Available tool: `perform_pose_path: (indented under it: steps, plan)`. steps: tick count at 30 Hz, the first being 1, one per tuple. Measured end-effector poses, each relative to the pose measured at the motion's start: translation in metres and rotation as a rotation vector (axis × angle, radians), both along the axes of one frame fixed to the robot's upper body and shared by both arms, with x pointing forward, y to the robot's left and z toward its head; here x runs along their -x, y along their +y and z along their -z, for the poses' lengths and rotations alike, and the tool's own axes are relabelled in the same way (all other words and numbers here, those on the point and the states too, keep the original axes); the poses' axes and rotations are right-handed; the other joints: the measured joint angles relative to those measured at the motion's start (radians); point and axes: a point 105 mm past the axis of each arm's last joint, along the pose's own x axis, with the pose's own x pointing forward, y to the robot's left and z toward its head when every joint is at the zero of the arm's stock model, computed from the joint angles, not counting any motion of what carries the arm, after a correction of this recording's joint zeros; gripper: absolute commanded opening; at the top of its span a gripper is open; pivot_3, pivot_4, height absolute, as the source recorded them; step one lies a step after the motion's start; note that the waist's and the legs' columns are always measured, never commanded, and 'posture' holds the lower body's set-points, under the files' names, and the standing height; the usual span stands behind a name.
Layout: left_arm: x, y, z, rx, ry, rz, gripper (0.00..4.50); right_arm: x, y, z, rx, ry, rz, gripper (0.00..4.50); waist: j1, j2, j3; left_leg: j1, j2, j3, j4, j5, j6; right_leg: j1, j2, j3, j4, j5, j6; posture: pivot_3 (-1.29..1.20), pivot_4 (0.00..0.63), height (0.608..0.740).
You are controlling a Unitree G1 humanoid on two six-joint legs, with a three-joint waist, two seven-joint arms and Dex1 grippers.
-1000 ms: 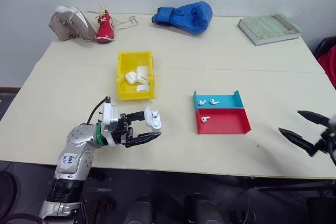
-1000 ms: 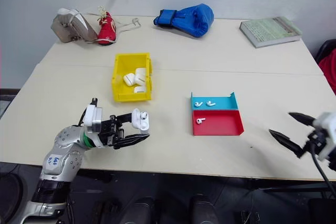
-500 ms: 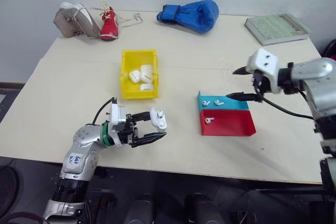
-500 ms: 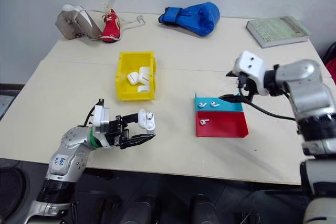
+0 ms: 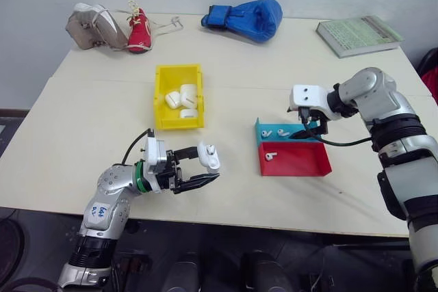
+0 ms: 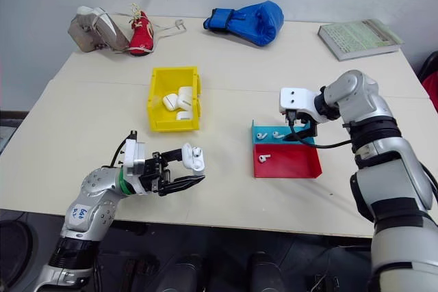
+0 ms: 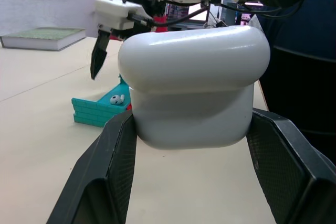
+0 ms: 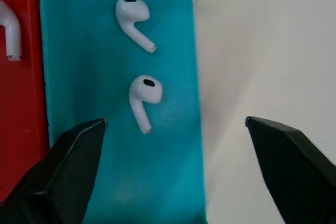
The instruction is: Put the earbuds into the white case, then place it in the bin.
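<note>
My left gripper (image 5: 204,170) is shut on the white case (image 5: 209,157) and holds it above the table's front edge, lid tipped open; the left wrist view shows the case (image 7: 194,85) between both fingers. Two earbuds (image 8: 134,19) (image 8: 143,95) lie in the blue tray (image 5: 308,126). A third earbud (image 5: 271,156) lies in the red tray (image 5: 301,162). My right gripper (image 8: 173,166) hangs open just above the blue tray, pointing down, one finger on either side of the nearer earbud. The yellow bin (image 5: 161,94) stands at mid-table with three white cases inside.
A blue boxing glove (image 5: 246,18) lies at the far edge, with a red shoe (image 5: 139,32) and a grey shoe (image 5: 89,25) at the far left. A book (image 5: 356,34) rests at the far right corner.
My right arm has swung in from the table's right edge and come down over the blue tray, gripper now pointing down. The left gripper keeps the case in the same place.
</note>
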Motion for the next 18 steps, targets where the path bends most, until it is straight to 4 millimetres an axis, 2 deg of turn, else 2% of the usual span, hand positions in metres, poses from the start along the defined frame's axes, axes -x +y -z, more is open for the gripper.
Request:
perform_pose_path:
  steps: [4, 18]
  plan:
    - [0.001, 0.000, 0.001, 0.000, 0.003, -0.004, 2.73, 0.001, 0.006, 0.007, 0.025, 0.029, -0.023, 2.14, -0.006, 0.000, 0.000, 0.000, 0.000, 0.000, 0.000, 0.000, 0.000, -0.001, 0.000, 0.000, 0.001, 0.000, 0.000, 0.00, 0.150, 0.740]
    - [0.001, 0.000, 0.000, 0.001, 0.000, -0.009, 2.73, -0.003, 0.019, 0.009, 0.058, 0.028, -0.055, 2.14, -0.021, 0.000, 0.000, 0.000, 0.000, 0.000, 0.000, 0.001, -0.002, -0.001, 0.000, 0.000, 0.002, 0.000, 0.000, 0.00, 0.150, 0.740]
